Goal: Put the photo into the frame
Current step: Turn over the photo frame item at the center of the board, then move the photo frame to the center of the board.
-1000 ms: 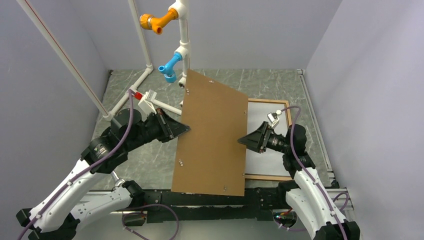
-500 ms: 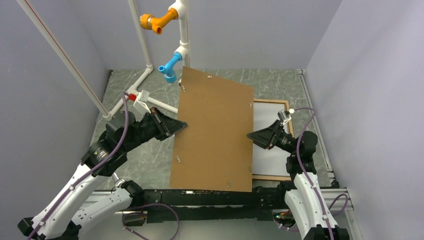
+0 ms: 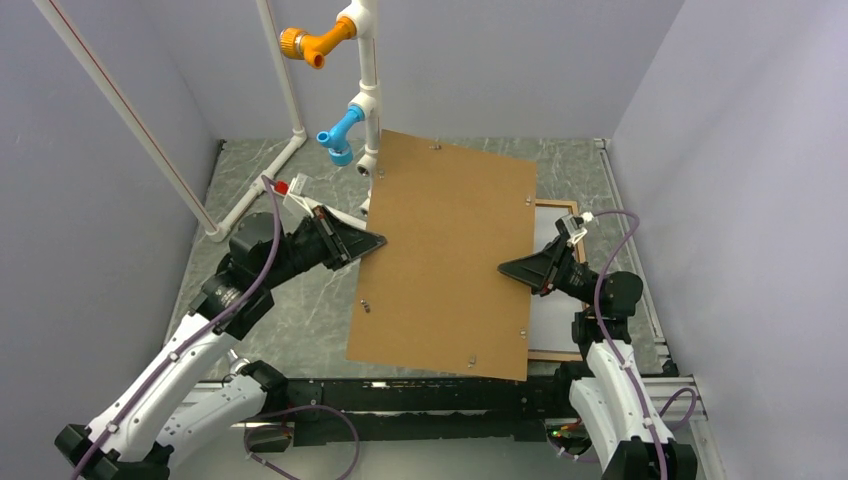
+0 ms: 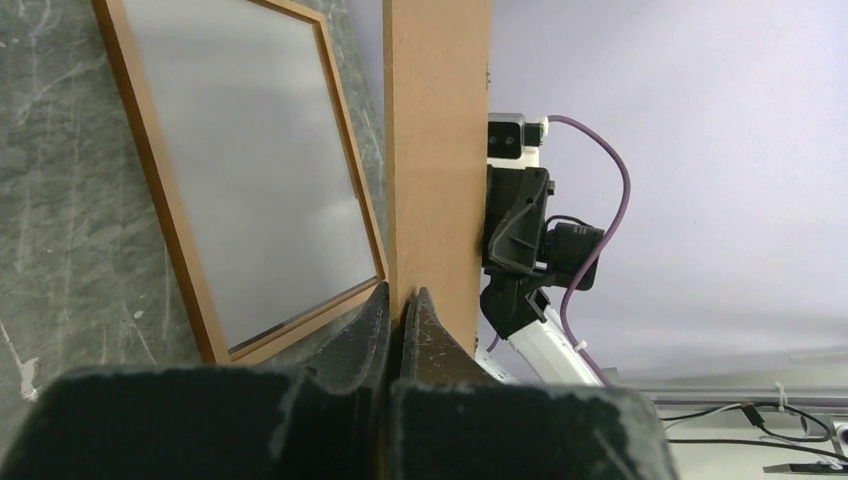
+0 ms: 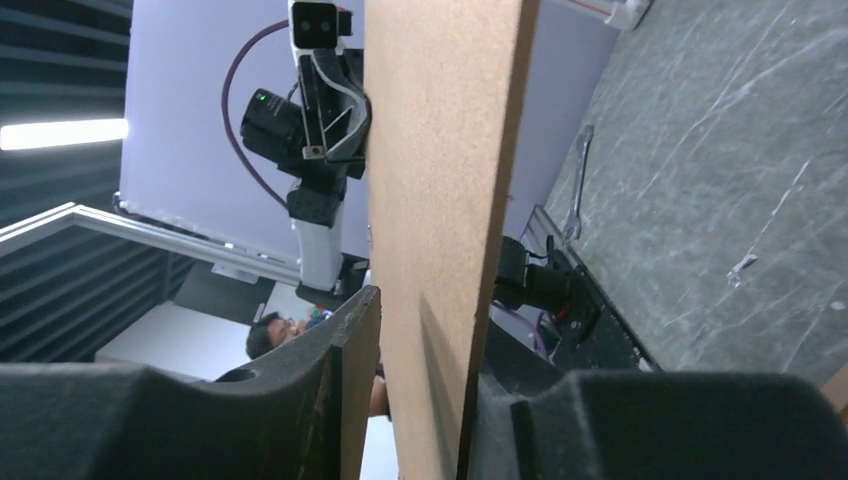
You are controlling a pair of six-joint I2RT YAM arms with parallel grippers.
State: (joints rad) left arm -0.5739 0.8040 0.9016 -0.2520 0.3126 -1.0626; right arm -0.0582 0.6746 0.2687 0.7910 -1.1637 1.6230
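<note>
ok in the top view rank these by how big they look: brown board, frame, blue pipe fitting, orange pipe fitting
1. brown board
2. frame, only partly visible past the board
3. blue pipe fitting and orange pipe fitting: about alike, not ranked

Lavender walls (image 3: 700, 100) — marbled grey table (image 3: 300, 330) (white piping (image 3: 285, 90))

Frame (image 3: 553, 354): you've got a thin light-brown wooden rectangle lying flat on the counter (image 3: 310, 320), right side, its left part hidden from above.
Inside: pale whitish-grey face (image 4: 250, 170); can't tell glass from print.
</note>
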